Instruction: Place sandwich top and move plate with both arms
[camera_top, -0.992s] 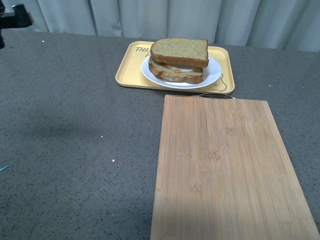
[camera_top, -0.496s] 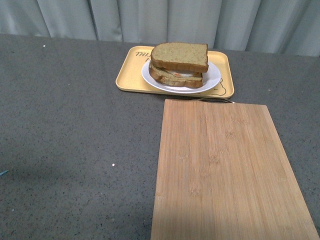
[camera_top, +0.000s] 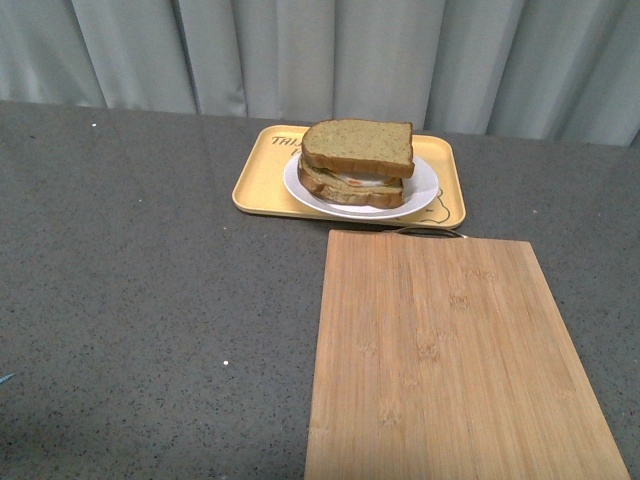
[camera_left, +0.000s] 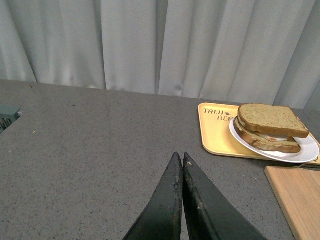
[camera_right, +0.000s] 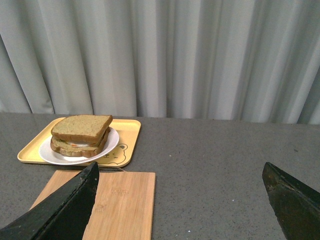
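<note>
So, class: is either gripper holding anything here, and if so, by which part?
Nothing is held. The left gripper is shut on nothing above the table; the right gripper is open and empty. The sandwich top rests on the stack.

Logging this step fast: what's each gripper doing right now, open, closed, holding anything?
Left gripper: closed, holding nothing.
Right gripper: open wide, holding nothing.

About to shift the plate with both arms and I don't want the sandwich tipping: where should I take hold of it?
Grip the plate by its bare rim at two opposite edges, one end effector coming from each side. The sandwich top and the stack under it cover the middle, so only the rim is free. It sits inside the yellow tray, so come in low and level.
</note>
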